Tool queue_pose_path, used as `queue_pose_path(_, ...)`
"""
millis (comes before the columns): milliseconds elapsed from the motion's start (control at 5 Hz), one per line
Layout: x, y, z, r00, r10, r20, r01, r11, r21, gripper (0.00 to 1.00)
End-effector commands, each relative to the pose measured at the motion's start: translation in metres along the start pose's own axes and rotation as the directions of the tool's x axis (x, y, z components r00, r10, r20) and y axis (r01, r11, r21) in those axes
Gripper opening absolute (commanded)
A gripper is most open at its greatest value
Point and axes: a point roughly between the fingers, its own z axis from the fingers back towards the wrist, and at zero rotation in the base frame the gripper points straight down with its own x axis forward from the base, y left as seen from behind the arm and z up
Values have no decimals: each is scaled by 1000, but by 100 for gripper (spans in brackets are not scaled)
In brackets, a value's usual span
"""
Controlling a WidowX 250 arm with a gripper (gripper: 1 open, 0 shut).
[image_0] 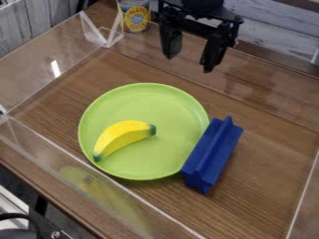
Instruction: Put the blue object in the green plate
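banana [122, 138] lies in the green plate [174, 107]. the blue object [214, 154] sits on the counter [112, 75], touching the plate's rim. fingers [210, 56] hang spread apart, holding nothing.

no legible text, labels or numbers except on the can at the back

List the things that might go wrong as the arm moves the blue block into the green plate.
1. The banana already fills much of the green plate, so the blue block may land on it or hang over the rim.
2. The block lies against the plate's edge; a grasp there might nudge the plate.
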Motion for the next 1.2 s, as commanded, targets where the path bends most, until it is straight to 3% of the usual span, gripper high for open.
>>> queue_pose_path(0, -6, -5, -7, 1000, 8, -15, -8, 1000, -3, 100)
queue_pose_path(400, -36, -40, -23, 998, 51, 28, -50, 998, -25, 100)
queue_pose_path(600, -44, -55, -28, 997, 53, 53, -52, 998, -31, 100)
queue_pose_path(1000, -53, -69, -37, 997, 50, 67, -47, 998, -44, 100)
